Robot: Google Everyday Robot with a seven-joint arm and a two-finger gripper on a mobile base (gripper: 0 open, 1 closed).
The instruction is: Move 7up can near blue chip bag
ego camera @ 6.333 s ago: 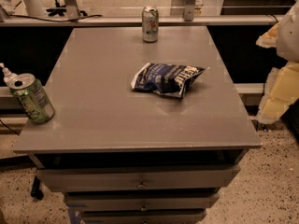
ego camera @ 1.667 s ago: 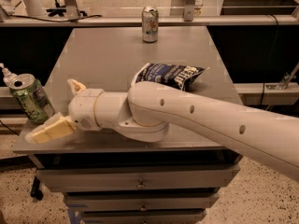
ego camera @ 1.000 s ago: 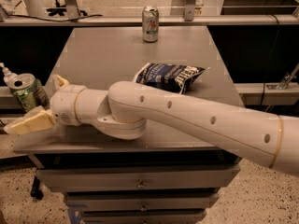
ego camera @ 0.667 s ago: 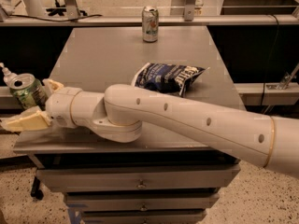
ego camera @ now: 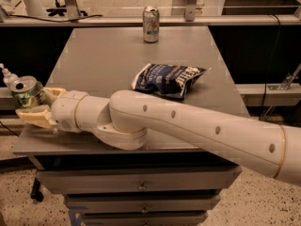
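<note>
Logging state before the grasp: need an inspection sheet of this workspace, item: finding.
Surface: grey tabletop over a drawer unit, flat.
Job's things: green aluminium 7up can upright at the left edge; crumpled dark blue chip bag lying mid-table, well apart from the can.
Clutter: silver-white can upright at the far edge.
Grippers: gripper at the 7up can, fingers spread on either side of it; contact cannot be told.
Cables: black cable on the back ledge, off the tabletop.
Surroundings: speckled floor; white arm crosses the table's front.
</note>
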